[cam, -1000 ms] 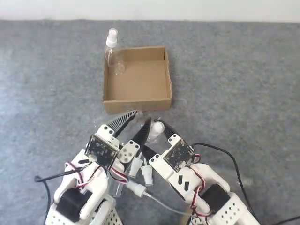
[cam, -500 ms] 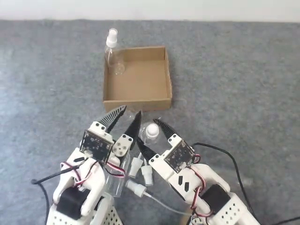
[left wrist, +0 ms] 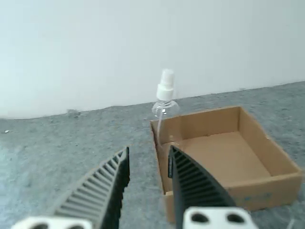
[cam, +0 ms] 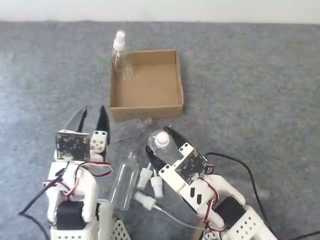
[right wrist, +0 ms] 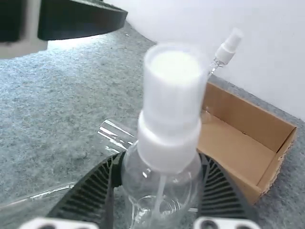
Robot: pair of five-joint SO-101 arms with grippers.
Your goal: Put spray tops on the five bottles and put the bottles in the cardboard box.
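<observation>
From above, the box sits on the grey counter. A corner bottle with a spray top stands at its far left corner. The left end effector hangs open and empty, near the box's front left corner. The right end effector, just in front of the box, is closed on an upright capped bottle. A bare bottle lies nearer the arms, with loose spray tops beside it.

In the left wrist view, the left end effector has its jaws apart with nothing between them. The box is ahead, the corner bottle at its far corner.

In the right wrist view, the right end effector clamps the capped bottle around its body. The box lies behind it, and the corner bottle stands at the box's far edge.
</observation>
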